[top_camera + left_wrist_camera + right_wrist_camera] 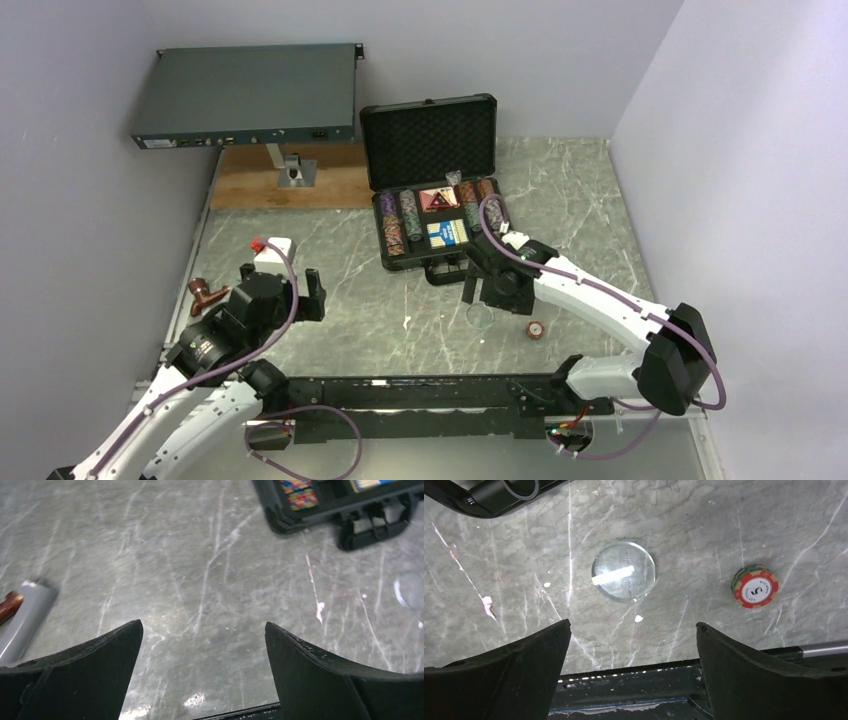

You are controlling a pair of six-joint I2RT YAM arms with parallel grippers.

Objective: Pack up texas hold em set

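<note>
Right claw [634, 630]: jaws spread wide, nothing between them, hanging low over the worktop [514, 570] just in front of the case handle [499, 495]. Directly ahead of the fingertips a clear round disc [624, 571] lies flat on the stone. To its right, apart from it, sits a red-and-white chip marked 5 [755, 587]; we take it for the top of a short stack.

Left claw [202, 627]: also wide open and empty, over bare worktop, well apart from both loose pieces.

The black case [428, 143] stands open beyond the right claw, lid up, with chip rows and card decks seated in the foam.

We judge the disc to be the next pick. Risks:
- The disc is thin and glassy. Fingers closing too high would skate over it or shove it under the handle.
- Descending too far would jam the tips on stone.
- The chip stack could shear and scatter if pinched off-centre or clipped by a sweeping arm.
</note>
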